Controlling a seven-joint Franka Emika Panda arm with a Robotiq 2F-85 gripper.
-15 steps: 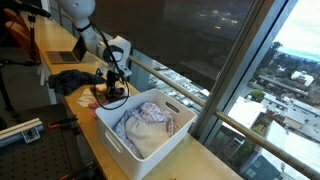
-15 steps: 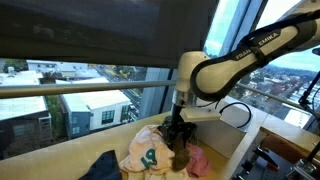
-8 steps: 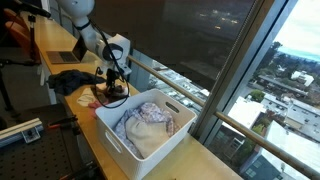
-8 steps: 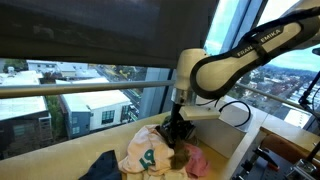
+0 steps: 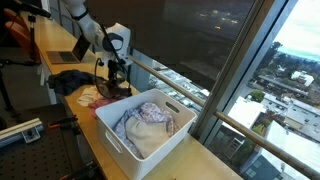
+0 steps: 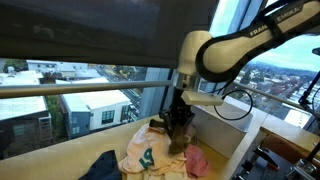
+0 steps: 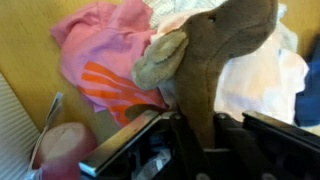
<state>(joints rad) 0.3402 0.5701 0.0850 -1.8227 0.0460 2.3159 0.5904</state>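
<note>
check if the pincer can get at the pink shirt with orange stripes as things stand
Probably not yet: the pincer is shut on a brown stuffed animal that hangs over part of the pink shirt just below, so its jaws are not free.

The gripper runs off the wrist view's lower edge, its fingertips buried in a blurred brown stuffed animal; in exterior view 1 its jaws are too small to read.

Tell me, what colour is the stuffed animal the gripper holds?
The stuffed animal is greyish brown; wrist view shows it best.
</note>
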